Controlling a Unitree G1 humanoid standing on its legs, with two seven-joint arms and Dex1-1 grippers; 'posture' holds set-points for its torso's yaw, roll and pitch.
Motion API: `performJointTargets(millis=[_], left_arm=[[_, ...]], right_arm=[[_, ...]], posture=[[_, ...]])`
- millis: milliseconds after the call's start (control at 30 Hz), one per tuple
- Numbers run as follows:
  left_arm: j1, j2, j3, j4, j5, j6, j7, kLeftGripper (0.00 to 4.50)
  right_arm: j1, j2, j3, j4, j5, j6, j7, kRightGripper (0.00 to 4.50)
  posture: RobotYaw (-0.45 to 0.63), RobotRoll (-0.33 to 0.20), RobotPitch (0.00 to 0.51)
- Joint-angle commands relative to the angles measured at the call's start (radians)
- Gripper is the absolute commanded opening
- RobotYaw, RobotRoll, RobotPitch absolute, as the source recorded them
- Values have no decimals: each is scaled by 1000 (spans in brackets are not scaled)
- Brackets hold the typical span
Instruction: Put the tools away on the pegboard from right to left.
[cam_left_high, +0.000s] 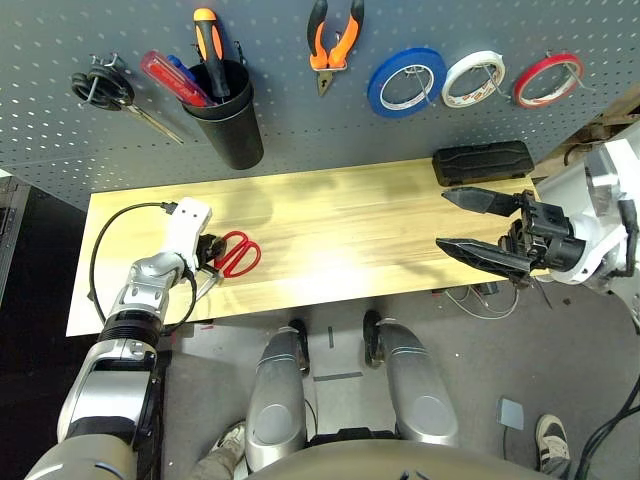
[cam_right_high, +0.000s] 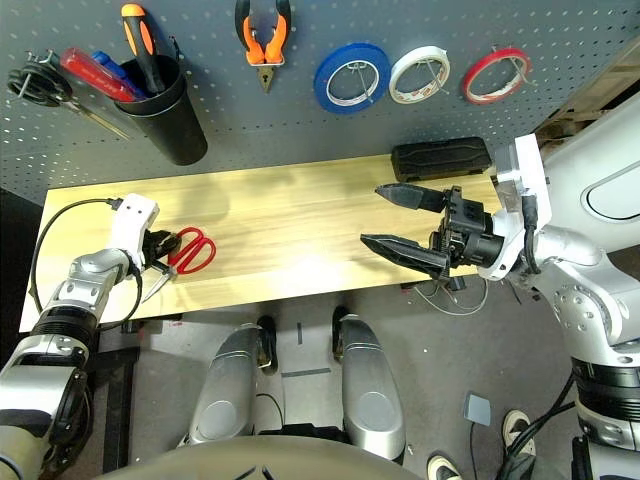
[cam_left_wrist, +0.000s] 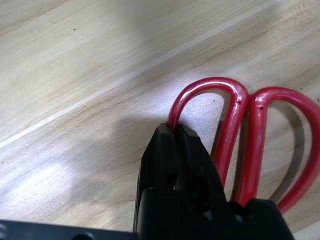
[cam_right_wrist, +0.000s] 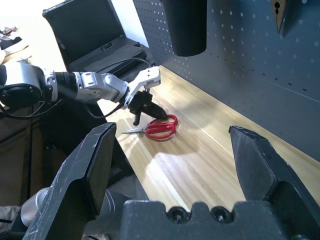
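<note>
**Left wrist view: fingers pinch a scissor loop**

Left wrist view shows the left gripper (cam_left_wrist: 172, 135) pressed together on one red handle loop of the scissors (cam_left_wrist: 250, 140), which lie flat on the table (cam_left_high: 350, 230) near its left end. The right gripper (cam_left_high: 478, 228) hangs over the table's right end, fingers spread wide and holding nothing. On the pegboard (cam_left_high: 300, 110) hang the red tape (cam_left_high: 548, 79) at far right, the pliers (cam_left_high: 334, 42), and a screwdriver (cam_left_high: 172, 78) stands in the black cup (cam_left_high: 232, 125).
</note>
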Motion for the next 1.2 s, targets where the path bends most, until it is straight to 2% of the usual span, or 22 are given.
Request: performJointTargets(millis=[33,233,433,633,967,1200], left_arm=[[61,-18,7,-47,-15,47,7,33],[142,-23,70,-248,-64,147,36,33],[234,-36,185,-517,-150,298,94,33],[265,-59,299,-714,-221,410,169,33],[252,-79,411,-862,-291,470,255,33],[221,-98,506,-880,-351,399,307,33]], right_arm=[[-15,9,22,23,-16,-14,16,4500],[-48,23,42,64,-40,-37,36,4500],[-67,36,53,114,-64,-68,63,4500],[-115,55,83,196,-101,-112,116,4500],[-247,112,116,395,-162,-217,232,4500],[-264,125,98,436,-174,-259,259,4500]], posture=[[-169,0,293],[-145,0,271],[-99,0,239],[-35,0,210],[55,0,155],[47,0,124]])
